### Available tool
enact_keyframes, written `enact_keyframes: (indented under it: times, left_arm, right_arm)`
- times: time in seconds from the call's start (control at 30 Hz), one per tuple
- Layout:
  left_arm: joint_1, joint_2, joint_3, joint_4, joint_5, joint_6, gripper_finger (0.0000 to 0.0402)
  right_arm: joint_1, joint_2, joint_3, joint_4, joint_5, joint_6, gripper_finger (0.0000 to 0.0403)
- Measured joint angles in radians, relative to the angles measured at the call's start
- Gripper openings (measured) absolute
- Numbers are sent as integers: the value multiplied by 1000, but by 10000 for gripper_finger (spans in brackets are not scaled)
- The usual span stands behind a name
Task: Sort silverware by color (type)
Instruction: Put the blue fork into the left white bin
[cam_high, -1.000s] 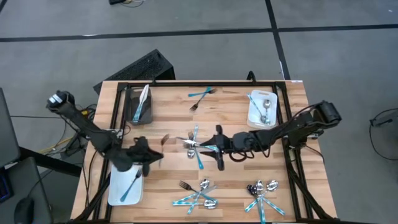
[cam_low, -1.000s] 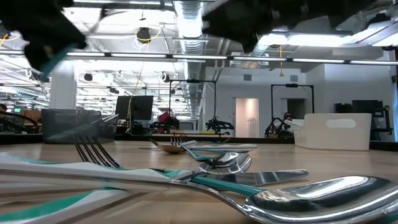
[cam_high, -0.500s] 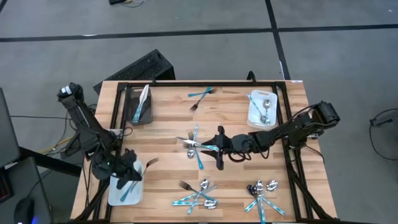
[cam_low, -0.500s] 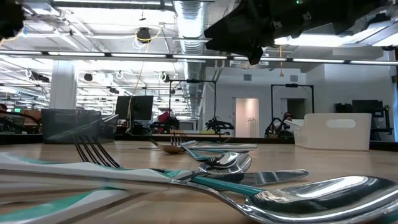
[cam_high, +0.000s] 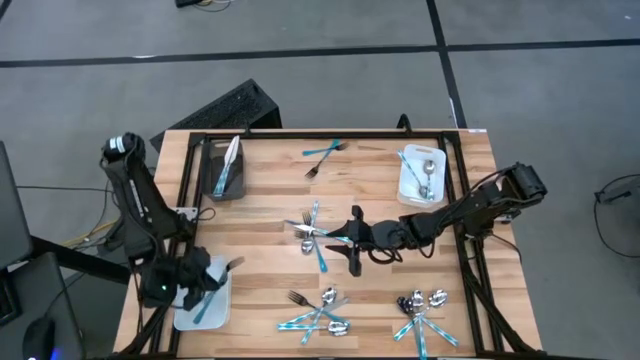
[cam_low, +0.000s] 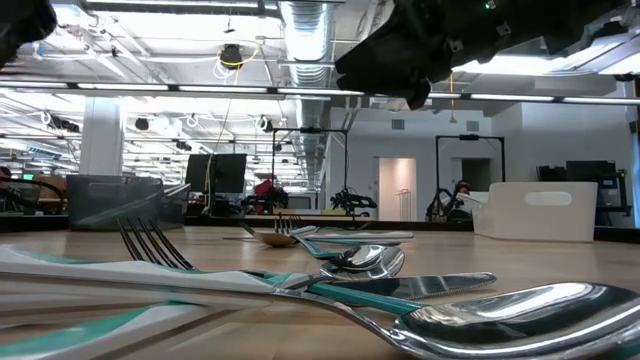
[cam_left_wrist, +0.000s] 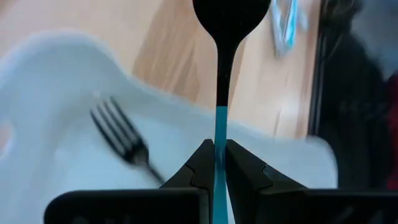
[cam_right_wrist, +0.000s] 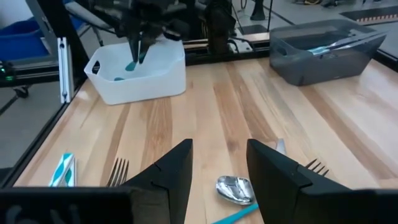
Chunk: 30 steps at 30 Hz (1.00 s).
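Note:
My left gripper (cam_high: 207, 281) is shut on a teal-handled fork (cam_left_wrist: 228, 25) and hangs over the white bin (cam_high: 188, 312) at the table's near left corner. A teal-handled fork (cam_left_wrist: 122, 142) lies in that bin. My right gripper (cam_high: 352, 240) stands open at mid-table, above and just right of a small heap of silverware (cam_high: 314, 236). From its wrist view a silver spoon (cam_right_wrist: 234, 188) and a fork (cam_right_wrist: 117, 169) lie below its fingers, nothing between them. More silverware lies in two heaps by the near edge (cam_high: 320, 311) (cam_high: 420, 310). My left gripper pinches the fork's teal handle (cam_left_wrist: 219, 142) between its two fingers. The fork runs along the fingers, and its dark neck and head (cam_left_wrist: 229, 14) stick out past the fingertips. The fingers slant down over the white bin, and the fork is lifted clear of it.
A dark bin (cam_high: 225, 170) with cutlery stands at the far left, a white bin (cam_high: 420, 176) with spoons at the far right. Two teal-handled pieces lie crossed by the far edge. Black frame rails (cam_high: 190, 190) run along the table's sides.
My left gripper has swung from left of mid-table toward the near left corner and a little down, turning as it went, and now hangs over the white bin. The fork has gone along in its hold.

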Motion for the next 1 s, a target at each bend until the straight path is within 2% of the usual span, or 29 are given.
enact_keyframes:
  times: [0.13, 0.37, 0.5, 0.8, 1.0]
  left_arm:
    - [-31, 38, 0, -8, 18, -65, 12]
    - [-90, 76, 0, -19, -97, -174, 17]
    - [-115, 94, 0, -47, -145, -222, 42]
    - [-120, 97, 0, -130, -152, -309, 117]
    - [-90, 97, 10, -132, -196, -308, 129]
  right_arm:
    - [-10, 0, 0, 8, 1, 0, 176]
    - [-21, 0, 0, 29, 4, 27, 176]
    - [-12, 0, 0, 28, 4, 31, 176]
    - [-8, 0, 0, 28, 4, 34, 176]
    - [-9, -11, 0, -24, 42, 38, 175]
